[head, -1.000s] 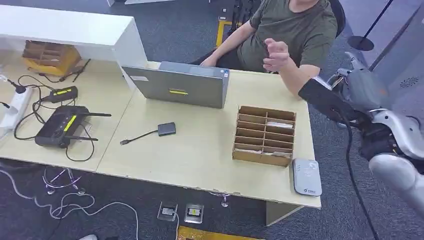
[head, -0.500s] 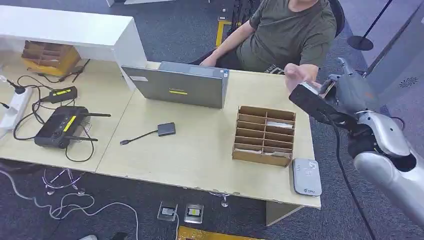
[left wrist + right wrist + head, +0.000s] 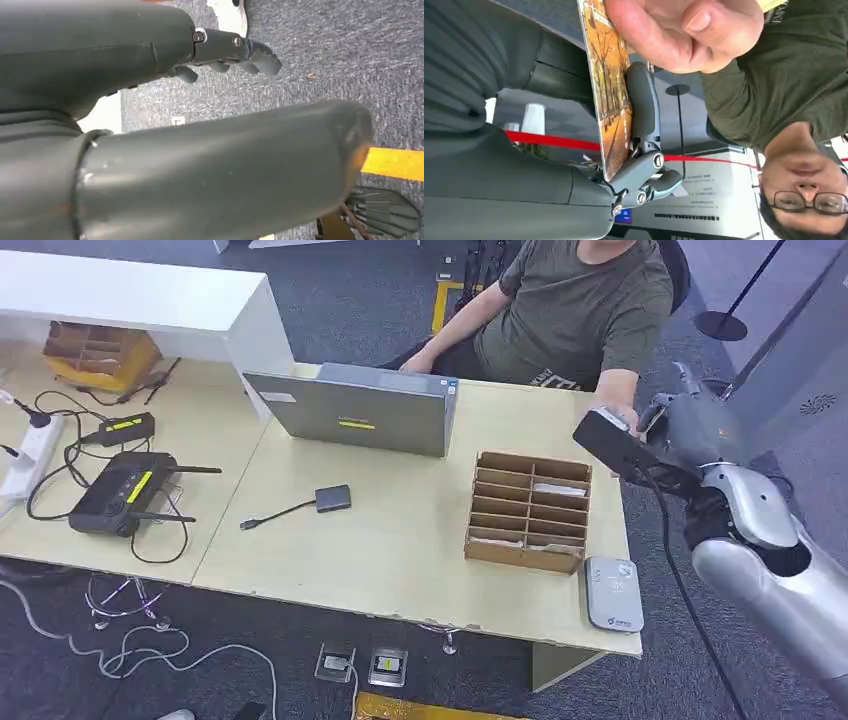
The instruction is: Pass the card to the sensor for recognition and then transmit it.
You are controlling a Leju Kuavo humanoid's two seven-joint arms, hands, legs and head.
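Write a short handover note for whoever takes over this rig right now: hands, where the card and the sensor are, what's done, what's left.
Right hand: raised past the desk's far right corner, fingers around the card, a picture card seen edge-on; the person's hand pinches its other end.
Left hand: hanging over the carpet, fingers apart, holding nothing.
Sensor: grey card reader flat at the near right corner of the desk, beside the cardboard slot organizer.
Done: card has been offered to the person, and the right hand is opening.
Left: person takes the card as the right hand lets go, then the right arm withdraws empty.
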